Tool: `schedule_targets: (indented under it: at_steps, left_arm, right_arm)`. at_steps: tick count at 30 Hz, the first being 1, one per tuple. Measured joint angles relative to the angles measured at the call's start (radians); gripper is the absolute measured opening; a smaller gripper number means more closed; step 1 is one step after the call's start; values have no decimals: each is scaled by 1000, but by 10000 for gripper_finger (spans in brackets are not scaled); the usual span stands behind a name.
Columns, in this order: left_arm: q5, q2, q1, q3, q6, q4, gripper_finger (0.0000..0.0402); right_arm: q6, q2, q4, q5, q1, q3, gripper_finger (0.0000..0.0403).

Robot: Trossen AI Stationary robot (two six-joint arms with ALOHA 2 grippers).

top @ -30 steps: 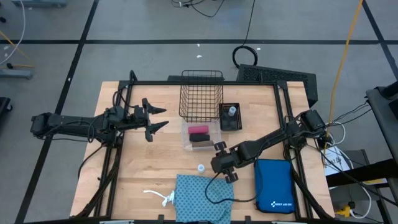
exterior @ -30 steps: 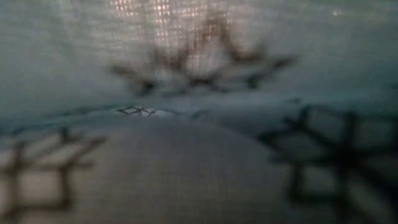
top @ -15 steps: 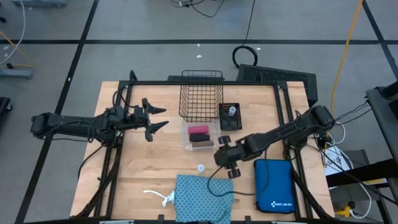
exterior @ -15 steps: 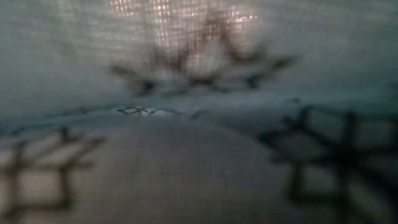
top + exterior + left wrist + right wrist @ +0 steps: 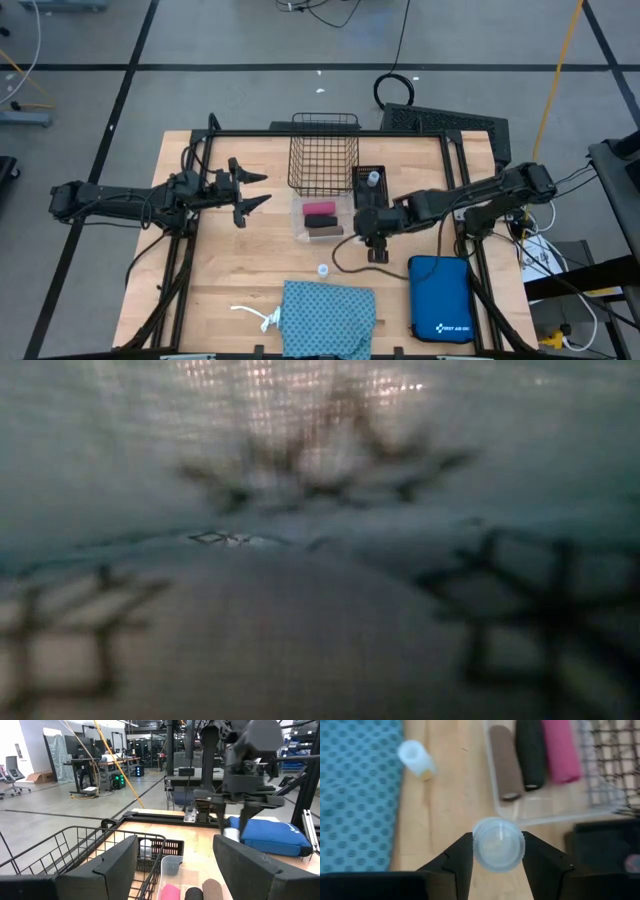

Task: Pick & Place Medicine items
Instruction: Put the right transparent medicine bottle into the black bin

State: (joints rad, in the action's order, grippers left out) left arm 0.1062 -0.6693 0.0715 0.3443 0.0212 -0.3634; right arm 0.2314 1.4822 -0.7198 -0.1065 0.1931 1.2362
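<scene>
My right gripper [image 5: 375, 245] hangs over the table just near of the black tray [image 5: 370, 195], shut on a clear white-capped vial [image 5: 498, 845]. A second vial [image 5: 373, 178] stands in that black tray. A third vial [image 5: 323, 270] stands on the wood, also in the right wrist view [image 5: 416, 757]. The pink roll [image 5: 319, 209] and brown roll [image 5: 322, 231] lie in a clear tray with a black roll between them. The teal cloth [image 5: 328, 318] with white string [image 5: 262, 318] lies at the near edge. My left gripper [image 5: 247, 192] waits open at the left. My right gripper pinches the vial at its white cap [image 5: 495, 832], one finger [image 5: 461, 854] on each side. The fingers come from above, pointing down. In the left wrist view the vial [image 5: 231, 834] sits upright between them, lifted clear of the table.
A wire basket [image 5: 323, 155] stands at the far side, beside the black tray. The big blue zip case [image 5: 440, 298] lies at the near right. The teal cloth [image 5: 320, 540] fills the low view. Bare wood lies between the clear tray [image 5: 300, 228] and the cloth.
My right gripper has carried the vial from beside the cloth's far edge toward the far edge and a little to the right, ending just near of the black tray. Its arm has swung round with it. The fingers stayed shut on the vial.
</scene>
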Motion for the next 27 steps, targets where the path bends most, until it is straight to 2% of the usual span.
schedule_targets:
  at_steps: [15,27]
  left_arm:
    - [0,0,0,0,0,0,269]
    - [0,0,0,0,0,0,269]
  right_arm:
    - [-51,-16,-125,-2,-217,0,139]
    - [-154,-16,-102,-2,-408,0,137]
